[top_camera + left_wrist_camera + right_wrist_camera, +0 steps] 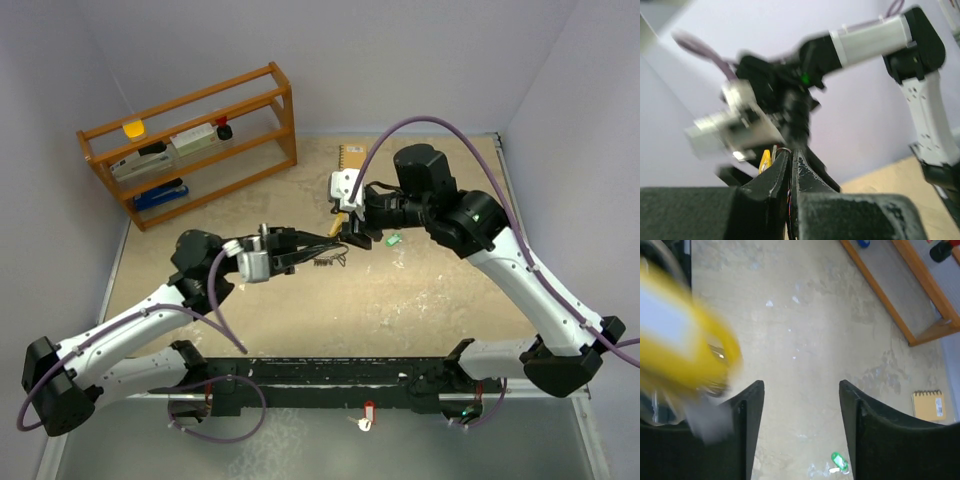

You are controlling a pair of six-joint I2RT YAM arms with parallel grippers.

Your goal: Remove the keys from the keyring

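My left gripper [328, 250] is shut on the keyring [326, 262], a cluster of thin silver wire loops held above the table. In the left wrist view its jaws [790, 153] are closed with a wire loop [783, 149] showing at their tips and a yellow piece [766, 160] beside them. My right gripper [356, 234] is open and empty just right of the ring; its jaws [800, 386] stand wide apart. A blurred yellow piece [687, 352] hangs at its left. The green-headed key [393, 240] lies loose on the table, also in the right wrist view [839, 461]. I cannot make out the brass-gold key.
A wooden shelf rack [190, 140] with small items stands at the back left, its edge also in the right wrist view [890, 295]. A tan spiral notebook [352, 157] lies at the back centre, seen too in the right wrist view [928, 405]. A red-and-white tag [367, 415] sits by the arm bases.
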